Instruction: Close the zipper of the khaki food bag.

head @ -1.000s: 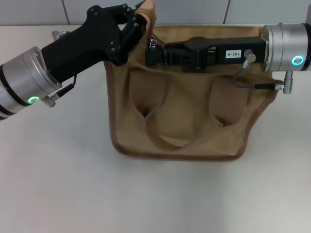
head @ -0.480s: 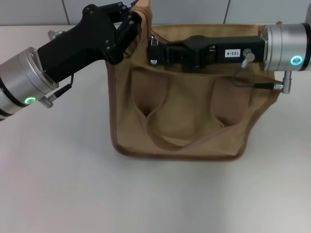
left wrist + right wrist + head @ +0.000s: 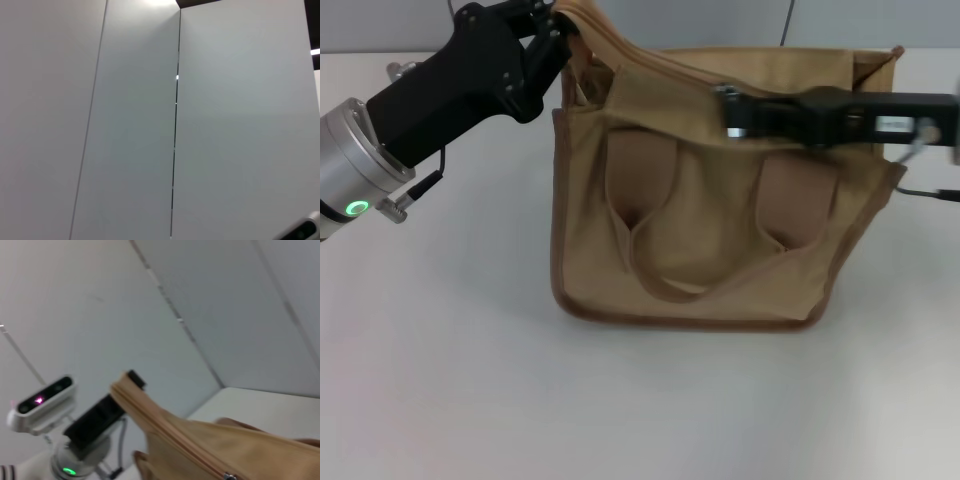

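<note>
Boxy tan canvas food bag (image 3: pixel 700 220) sits mid-table toward far edge. Left claw (image 3: pixel 552 32) pinches bag's lifted far-left corner. Right claw (image 3: pixel 732 112) at tan zipper line (image 3: pixel 650 62); grip unclear. Advice: keep corner taut, draw pull straight along teeth.

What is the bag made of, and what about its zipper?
The bag looks like matte tan woven cloth, likely canvas: it folds and sags softly. The zipper seems to be a tan fabric strip; its small shiny pull looks like metal, though that is hard to tell.
</note>
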{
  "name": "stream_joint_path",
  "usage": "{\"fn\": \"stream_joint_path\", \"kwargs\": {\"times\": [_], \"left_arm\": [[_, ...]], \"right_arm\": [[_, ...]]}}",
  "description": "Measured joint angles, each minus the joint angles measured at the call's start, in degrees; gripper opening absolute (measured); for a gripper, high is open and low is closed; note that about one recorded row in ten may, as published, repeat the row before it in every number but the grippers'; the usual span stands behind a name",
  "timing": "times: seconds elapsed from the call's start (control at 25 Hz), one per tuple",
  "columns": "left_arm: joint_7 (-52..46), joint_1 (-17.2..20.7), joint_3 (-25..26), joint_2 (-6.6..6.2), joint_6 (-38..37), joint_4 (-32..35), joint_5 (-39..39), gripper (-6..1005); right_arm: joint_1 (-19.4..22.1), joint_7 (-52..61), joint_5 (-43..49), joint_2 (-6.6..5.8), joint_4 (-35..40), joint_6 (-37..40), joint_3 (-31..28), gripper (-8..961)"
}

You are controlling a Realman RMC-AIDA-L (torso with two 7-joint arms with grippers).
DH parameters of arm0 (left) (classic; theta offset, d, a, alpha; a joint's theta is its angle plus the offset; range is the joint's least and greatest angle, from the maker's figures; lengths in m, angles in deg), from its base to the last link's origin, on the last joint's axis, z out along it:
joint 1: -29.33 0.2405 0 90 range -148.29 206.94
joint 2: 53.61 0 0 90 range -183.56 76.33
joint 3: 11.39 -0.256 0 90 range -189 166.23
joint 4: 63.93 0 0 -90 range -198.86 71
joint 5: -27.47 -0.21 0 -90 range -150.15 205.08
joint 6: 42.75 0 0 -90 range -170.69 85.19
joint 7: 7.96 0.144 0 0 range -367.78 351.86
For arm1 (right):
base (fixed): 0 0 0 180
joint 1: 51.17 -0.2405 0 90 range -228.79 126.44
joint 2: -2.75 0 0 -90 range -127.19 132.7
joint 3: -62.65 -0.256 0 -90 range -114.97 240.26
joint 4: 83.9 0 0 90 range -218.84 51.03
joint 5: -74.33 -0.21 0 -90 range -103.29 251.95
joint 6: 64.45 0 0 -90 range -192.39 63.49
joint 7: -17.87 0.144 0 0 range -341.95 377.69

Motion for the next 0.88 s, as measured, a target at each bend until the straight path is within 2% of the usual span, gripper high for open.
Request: {"fn": "stream_joint_path", "kwargs": {"times": [0.04, 0.16, 0.36, 0.4, 0.64, 0.76, 0.88], "left_arm": [[0.0, 0.0, 0.0, 0.0, 0.0, 0.0, 0.0, 39], [-0.01, 0.14, 0.42, -0.08, 0.28, 0.12, 0.03, 39], [-0.01, 0.28, 1.12, -0.17, 0.68, 0.42, 0.04, 39], [-0.01, 0.33, 1.16, -0.18, 0.76, 0.66, 0.06, 39], [-0.01, 0.36, 1.14, -0.2, 0.89, 0.72, 0.1, 39], [-0.02, 0.42, 1.11, -0.19, 0.95, 0.72, 0.13, 39], [-0.11, 0.51, 1.09, -0.17, 0.97, 0.5, 0.13, 39]], "right_arm": [[0.0, 0.0, 0.0, 0.0, 0.0, 0.0, 0.0, 52], [3.71, 1.72, 0.02, -0.55, 3.89, 0.43, -0.49, 63], [7.69, 3.22, -0.41, -2.28, 6.19, 1.53, -2.97, 83], [7.94, 3.21, -0.33, -2.91, 5.89, 3.37, -5.44, 86], [7.97, 1.39, -0.55, -3.37, 5.27, 6.81, -9.15, 109], [8.02, -2.01, -1.47, -3.51, 3.63, 9.02, -12.82, 121], [8.61, -7.06, -4.53, -4.14, 0.61, 13.03, -15.76, 132]]}}
